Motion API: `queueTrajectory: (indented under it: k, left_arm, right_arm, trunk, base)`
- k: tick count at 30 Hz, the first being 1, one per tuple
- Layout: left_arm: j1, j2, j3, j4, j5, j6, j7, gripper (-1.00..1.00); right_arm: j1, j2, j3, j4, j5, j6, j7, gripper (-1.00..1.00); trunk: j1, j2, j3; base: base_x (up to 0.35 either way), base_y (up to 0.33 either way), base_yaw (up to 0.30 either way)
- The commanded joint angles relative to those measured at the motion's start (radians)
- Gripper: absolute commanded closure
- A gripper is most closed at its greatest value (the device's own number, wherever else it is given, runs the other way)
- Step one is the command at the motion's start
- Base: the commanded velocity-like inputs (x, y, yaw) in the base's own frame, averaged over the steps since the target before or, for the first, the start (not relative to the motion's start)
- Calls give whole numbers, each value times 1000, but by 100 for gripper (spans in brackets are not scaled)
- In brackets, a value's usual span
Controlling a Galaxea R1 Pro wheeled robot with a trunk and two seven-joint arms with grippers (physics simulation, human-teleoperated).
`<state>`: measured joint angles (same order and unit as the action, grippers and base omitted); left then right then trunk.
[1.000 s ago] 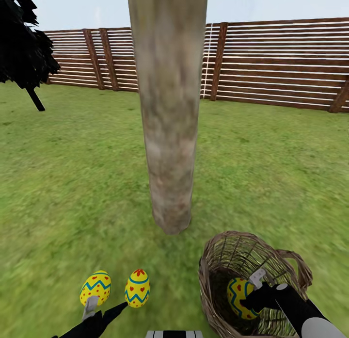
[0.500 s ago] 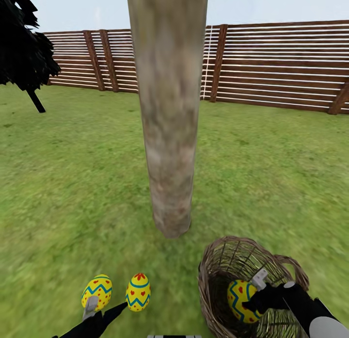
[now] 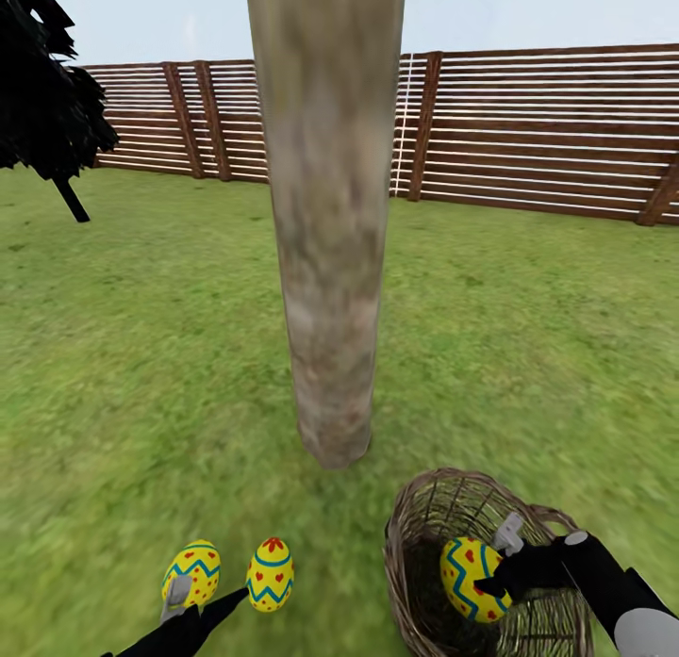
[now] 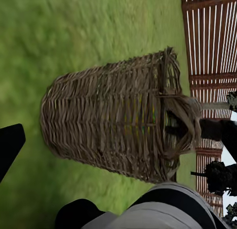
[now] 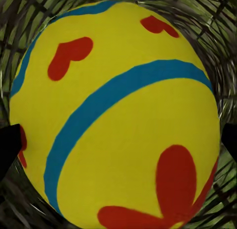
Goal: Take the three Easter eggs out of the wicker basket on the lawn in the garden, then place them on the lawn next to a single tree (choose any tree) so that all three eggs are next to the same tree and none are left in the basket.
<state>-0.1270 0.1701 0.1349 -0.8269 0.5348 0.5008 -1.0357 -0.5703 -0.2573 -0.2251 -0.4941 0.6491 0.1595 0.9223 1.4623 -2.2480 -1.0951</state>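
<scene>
Right gripper (image 3: 500,567) is seen inside the wicker basket (image 3: 429,506), its two fingers set on either side of the third egg (image 3: 469,577); in the right wrist view this egg (image 5: 116,115) swells across the picture with a dark fingertip at each edge, so the fingers look closed on it, though actual contact cannot be made out. The egg is judged to be held within the basket, at or below its rim (whether it is clear of the basket floor cannot be told).

Two eggs are already laid on the lawn (image 3: 141,355): one (image 3: 192,573) just behind the left gripper (image 3: 203,596), the other (image 3: 270,574) just beside it, apart from each other and near the foot of the tree (image 3: 330,261). The left gripper's fingers are spread, with nothing between them. In the left wrist view the basket (image 4: 113,123) is seen from the side, standing on the grass.

The step in hand is judged to be the removal of the last egg. Next, a straight lift clear of the rim is called for, then a carry across towards the trunk and a gentle setting-down on the grass near the other two. A wooden fence (image 3: 528,129) closes the yard behind.
</scene>
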Motion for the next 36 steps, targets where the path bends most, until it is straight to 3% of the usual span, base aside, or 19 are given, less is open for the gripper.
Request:
queueTrajectory:
  k: [1,5,8,15,23,36]
  left_arm:
    - [0,0,0,0,5,9,-1,-100]
    - [0,0,0,0,5,9,-1,-100]
    - [0,0,0,0,5,9,-1,-100]
    - [0,0,0,0,5,9,-1,-100]
    - [0,0,0,0,5,9,-1,-100]
    - [0,0,0,0,4,9,-1,-100]
  right_arm:
    - [0,-4,-6,-7,3,10,22,100]
    - [0,-9,-10,-14,3,12,92,100]
    - [0,-11,-13,-36,3,61,151,100]
    - [0,-41,-14,-80,4,120,322,100]
    - [0,-51,-14,-115,6,126,377,100]
    - [0,-54,-15,-195,12,205,551,100]
  trunk:
    - [-4,7,2]
    - [-19,35,15]
    - [-31,56,24]
    - [-58,105,46]
    - [-88,161,71]
    - [-138,252,112]
  base:
    - [0,0,0]
    - [0,0,0]
    - [0,0,0]
    - [0,0,0]
    - [0,0,0]
    - [0,0,0]
